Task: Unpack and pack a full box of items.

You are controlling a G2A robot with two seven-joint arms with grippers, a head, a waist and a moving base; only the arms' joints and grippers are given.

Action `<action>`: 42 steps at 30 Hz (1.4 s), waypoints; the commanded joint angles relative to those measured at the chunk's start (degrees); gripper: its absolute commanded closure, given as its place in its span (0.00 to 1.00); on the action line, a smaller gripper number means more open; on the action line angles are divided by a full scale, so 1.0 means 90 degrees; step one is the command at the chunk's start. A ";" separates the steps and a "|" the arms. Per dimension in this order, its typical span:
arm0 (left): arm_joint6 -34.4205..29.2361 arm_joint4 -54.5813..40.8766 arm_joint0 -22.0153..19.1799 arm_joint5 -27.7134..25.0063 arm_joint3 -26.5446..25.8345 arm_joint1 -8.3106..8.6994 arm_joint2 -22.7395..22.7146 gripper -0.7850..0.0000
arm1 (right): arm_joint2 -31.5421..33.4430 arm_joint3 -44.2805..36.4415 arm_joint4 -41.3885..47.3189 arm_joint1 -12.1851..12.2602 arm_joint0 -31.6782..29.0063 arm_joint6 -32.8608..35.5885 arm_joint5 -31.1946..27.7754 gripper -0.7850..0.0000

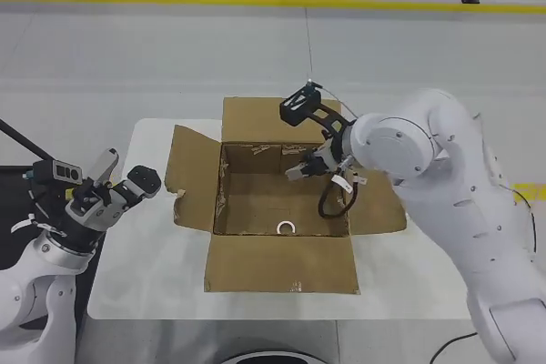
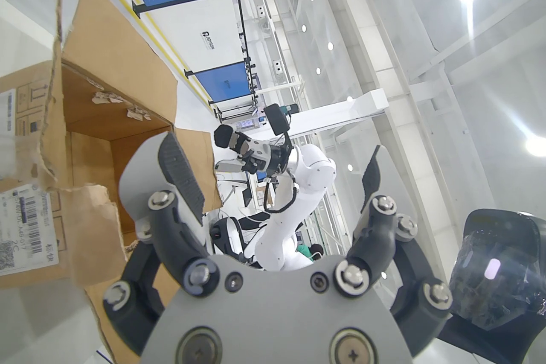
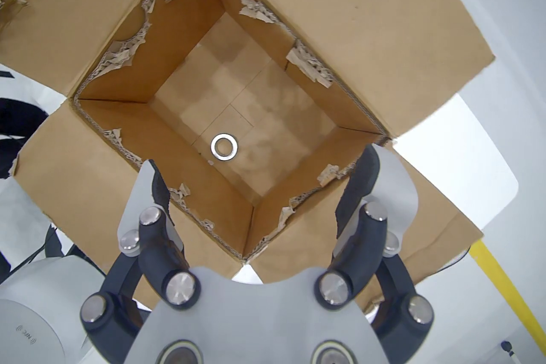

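An open cardboard box (image 1: 282, 264) stands mid-table with its four flaps folded out. A small white ring (image 1: 286, 227) lies on its floor near the front wall; the right wrist view shows the ring (image 3: 224, 147) alone on the bare bottom of the box (image 3: 341, 20). My right gripper (image 1: 302, 169) hangs over the box's back right part, open and holding nothing (image 3: 261, 176). My left gripper (image 1: 127, 175) is left of the box, above the table's left edge, open and holding nothing (image 2: 273, 178), tilted upward with the box's side (image 2: 85, 118) beside it.
The white table (image 1: 155, 273) has bare room to the left of the box and a narrow strip in front. A black surface (image 1: 0, 209) adjoins the table's left side, and a thin black rod (image 1: 14, 132) slants above it.
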 commanded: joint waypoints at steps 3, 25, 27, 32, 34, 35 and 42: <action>0.0299 0.0082 -0.0469 0.0375 0.0325 0.0035 0.0155 0.00 | -0.0168 0.0174 0.0176 -0.0059 0.0157 0.0054 -0.0040 0.00; 0.0309 0.0088 -0.0508 0.0404 0.0350 0.0038 0.0175 0.00 | -0.1642 0.1969 0.0363 -0.0625 0.0753 -0.0230 -0.0407 0.00; 0.0309 0.0088 -0.0508 0.0404 0.0350 0.0038 0.0175 0.00 | -0.1927 0.2367 0.0437 -0.0777 0.0859 -0.0241 -0.0485 0.00; 0.0309 0.0088 -0.0508 0.0404 0.0350 0.0038 0.0175 0.00 | -0.2424 0.3072 0.0665 -0.1120 0.0947 -0.0441 -0.0670 0.00; 0.0309 0.0088 -0.0508 0.0404 0.0350 0.0038 0.0175 0.00 | -0.2536 0.3390 0.0722 -0.1225 0.0947 -0.0495 -0.0582 0.00; 0.0309 0.0088 -0.0508 0.0404 0.0350 0.0038 0.0175 0.00 | -0.2596 0.3513 0.0732 -0.1274 0.0945 -0.0511 -0.0601 0.00; 0.0309 0.0088 -0.0508 0.0404 0.0350 0.0038 0.0175 0.00 | -0.2882 0.4220 0.0816 -0.1537 0.0827 -0.0520 -0.0700 0.16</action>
